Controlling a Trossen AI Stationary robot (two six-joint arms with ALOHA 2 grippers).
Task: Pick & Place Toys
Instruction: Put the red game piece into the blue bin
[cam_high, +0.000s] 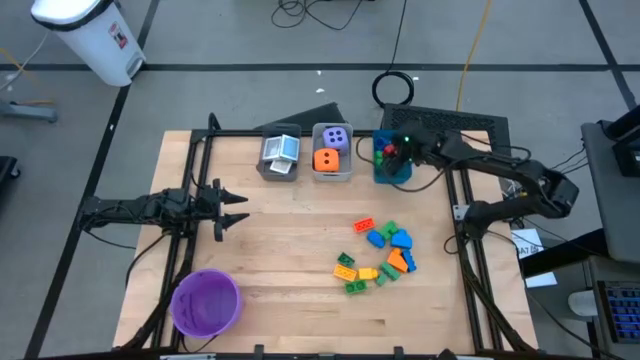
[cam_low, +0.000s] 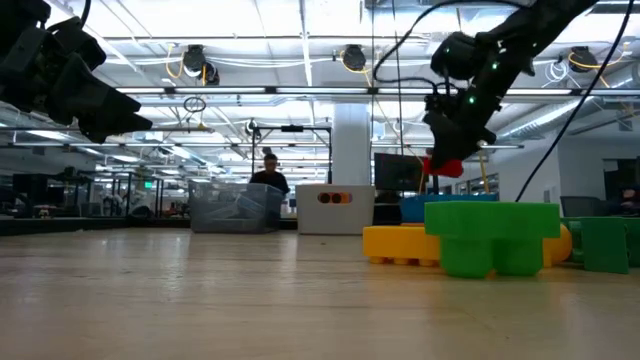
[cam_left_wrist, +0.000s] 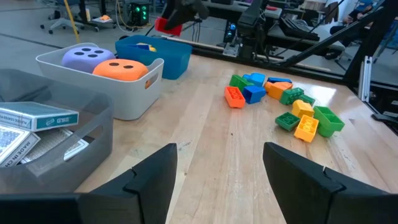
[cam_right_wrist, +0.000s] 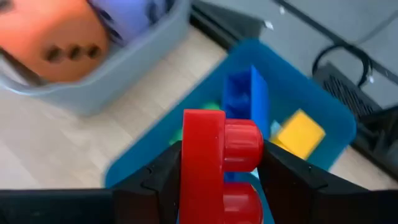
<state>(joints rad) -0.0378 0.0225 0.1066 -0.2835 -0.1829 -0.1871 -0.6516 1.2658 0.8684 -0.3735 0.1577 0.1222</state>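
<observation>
Right hand (cam_right_wrist: 217, 180) grips a red brick (cam_right_wrist: 219, 165) over the blue bin (cam_high: 392, 168) at the table's far right; releasing comes next. Left hand (cam_left_wrist: 217, 180) waits open.

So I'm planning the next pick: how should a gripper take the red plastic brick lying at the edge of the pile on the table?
Probably from straight above, fingers across the two long side walls of the red plastic brick. It lies flat, studs up, slightly apart from the blue brick beside it, so its long sides look reachable.
</observation>
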